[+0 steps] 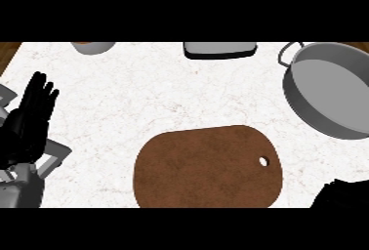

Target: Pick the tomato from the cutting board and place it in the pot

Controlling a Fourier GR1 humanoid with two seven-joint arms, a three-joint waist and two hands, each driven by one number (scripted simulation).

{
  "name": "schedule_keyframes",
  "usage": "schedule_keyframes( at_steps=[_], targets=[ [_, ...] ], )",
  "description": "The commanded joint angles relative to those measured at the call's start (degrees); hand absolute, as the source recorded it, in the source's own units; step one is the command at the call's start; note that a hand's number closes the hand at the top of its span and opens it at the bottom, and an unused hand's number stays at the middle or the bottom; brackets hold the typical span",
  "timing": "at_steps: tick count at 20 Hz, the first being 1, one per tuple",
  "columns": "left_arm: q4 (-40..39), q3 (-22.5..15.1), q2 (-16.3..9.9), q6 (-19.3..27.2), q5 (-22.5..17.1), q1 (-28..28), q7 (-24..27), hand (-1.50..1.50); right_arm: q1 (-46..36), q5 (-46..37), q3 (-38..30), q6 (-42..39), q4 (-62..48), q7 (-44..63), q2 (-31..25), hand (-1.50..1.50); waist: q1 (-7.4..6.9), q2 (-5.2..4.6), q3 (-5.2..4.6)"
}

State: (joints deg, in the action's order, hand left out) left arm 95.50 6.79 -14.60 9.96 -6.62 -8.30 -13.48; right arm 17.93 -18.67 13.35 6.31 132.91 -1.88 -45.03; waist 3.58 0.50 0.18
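The brown cutting board (205, 168) lies at the lower middle of the white counter, with a small hole near its right edge. No tomato shows on it or anywhere else. The grey metal pot (333, 90) stands at the right, tilted in the view, its inside bare and one handle at its upper left. My left hand (32, 114) rests open at the left edge, fingers up, well away from the board. My right hand (341, 195) shows only as a dark mass at the lower right corner, just right of the board and below the pot.
A grey cup (93, 47) sits at the counter's far edge, upper left. A dark tray with a grey inside (220, 50) sits at the far edge, upper middle. White counter (166, 93) stretches between board, pot and far edge.
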Motion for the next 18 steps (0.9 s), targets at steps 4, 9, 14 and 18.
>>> schedule_keyframes(
  at_steps=[4,9,14,18],
  targets=[
    [-2.5,0.4,-0.4,-2.0,-1.2,-2.8,0.8,0.0,1.0,21.1,-26.0,-2.7,-7.2,-6.7,-2.0,1.5,-1.86,-0.43,-0.11],
    [0.1,-1.2,0.6,-1.9,-0.5,-1.2,-0.2,0.0,-3.5,31.7,-33.5,-12.3,-23.0,-13.1,-3.5,1.5,-3.69,-0.51,-0.12],
    [0.4,-1.7,1.3,-2.5,0.0,-0.3,1.0,0.0,-12.8,29.8,-33.9,-17.5,-40.0,-15.7,-6.5,1.5,-4.82,-0.69,-0.13],
    [-4.9,-1.8,2.2,-1.2,1.9,-5.7,1.6,0.0,-22.0,25.3,-30.8,-19.0,-50.6,-18.3,-5.6,1.5,-4.19,-0.71,-0.15]
  ],
)
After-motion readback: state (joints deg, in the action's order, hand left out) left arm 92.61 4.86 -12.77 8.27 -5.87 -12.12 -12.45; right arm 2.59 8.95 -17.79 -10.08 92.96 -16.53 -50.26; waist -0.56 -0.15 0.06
